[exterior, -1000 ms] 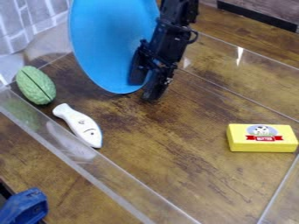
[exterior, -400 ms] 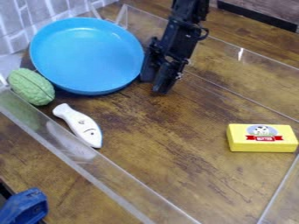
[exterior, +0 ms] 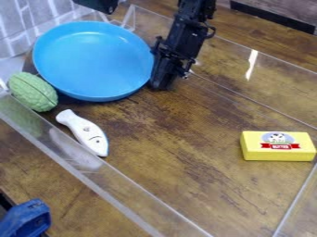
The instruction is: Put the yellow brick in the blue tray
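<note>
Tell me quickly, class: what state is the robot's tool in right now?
Tool: at the blue tray's right-hand edge in the picture; whether it is open, closed or gripping the rim cannot be told.

We see a brown wooden tabletop (exterior: pixel 161 153), its grain streaked and its finish slightly glossy. The round blue tray (exterior: pixel 93 57) looks like smooth plastic with a soft sheen. We find the yellow brick (exterior: pixel 277 146) smooth-faced, the white fish-shaped toy (exterior: pixel 83 132) smooth and faintly shiny, and the green oval toy (exterior: pixel 32 91) ribbed across its surface.
</note>
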`<state>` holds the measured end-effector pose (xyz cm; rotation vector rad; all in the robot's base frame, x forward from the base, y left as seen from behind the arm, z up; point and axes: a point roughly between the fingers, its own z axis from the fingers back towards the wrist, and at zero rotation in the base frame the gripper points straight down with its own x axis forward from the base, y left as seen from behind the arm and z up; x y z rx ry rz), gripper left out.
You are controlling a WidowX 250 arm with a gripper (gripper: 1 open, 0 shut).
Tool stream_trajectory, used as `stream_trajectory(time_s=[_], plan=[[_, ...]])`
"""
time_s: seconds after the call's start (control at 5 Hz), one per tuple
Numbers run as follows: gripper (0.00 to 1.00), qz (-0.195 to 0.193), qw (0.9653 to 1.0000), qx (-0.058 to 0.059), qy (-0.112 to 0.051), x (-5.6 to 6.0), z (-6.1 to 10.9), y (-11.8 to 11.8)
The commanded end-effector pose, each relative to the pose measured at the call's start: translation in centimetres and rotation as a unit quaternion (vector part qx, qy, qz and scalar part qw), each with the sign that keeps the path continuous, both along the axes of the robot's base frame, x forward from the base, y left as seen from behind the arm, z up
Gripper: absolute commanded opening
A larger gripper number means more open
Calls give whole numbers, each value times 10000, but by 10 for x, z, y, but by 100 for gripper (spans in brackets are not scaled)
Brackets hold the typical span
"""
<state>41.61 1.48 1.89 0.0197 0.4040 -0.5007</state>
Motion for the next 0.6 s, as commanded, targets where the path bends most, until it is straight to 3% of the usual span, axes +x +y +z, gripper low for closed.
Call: stream_trajectory(time_s=[0.0,0.2,0.4], plan=[[0,161,9998,-82,111,-6,-6,-34],[100,29,9998,-62,184,-1,-5,-42],[0,-119,9996,-5,241,4,-4,-49]])
